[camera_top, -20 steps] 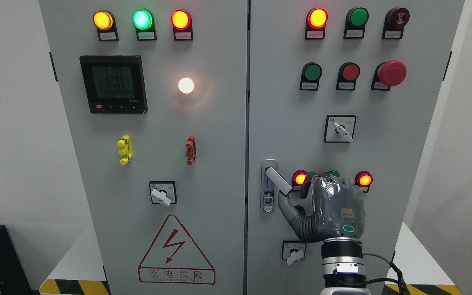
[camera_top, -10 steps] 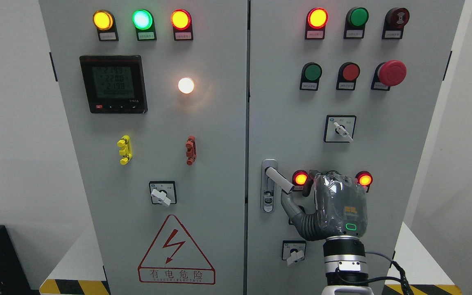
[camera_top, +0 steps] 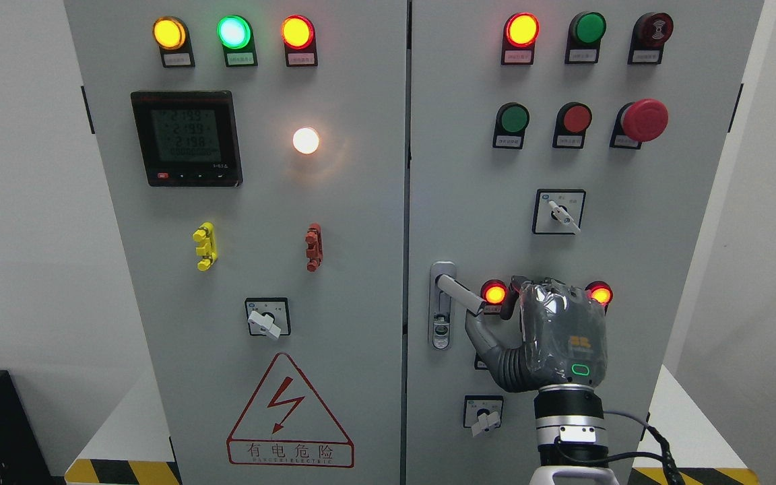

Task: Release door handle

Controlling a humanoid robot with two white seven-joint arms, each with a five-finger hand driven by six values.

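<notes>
Grey door handle (camera_top: 459, 296) angled down-right toward right hand (camera_top: 553, 340).

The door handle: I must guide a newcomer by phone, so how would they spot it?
Find the right cabinet door; low along its left edge sits a silver lock plate. The door handle is the pale lever angling right from it, the only bare metal part beside round lit lamps.

Grey control cabinet (camera_top: 334, 269) with two doors. The right robot hand (camera_top: 550, 337) is raised before the right door, its thumb (camera_top: 479, 330) just below the tip of the tilted door handle (camera_top: 461, 296); the fingers are loosely curled, grasping nothing.
</notes>
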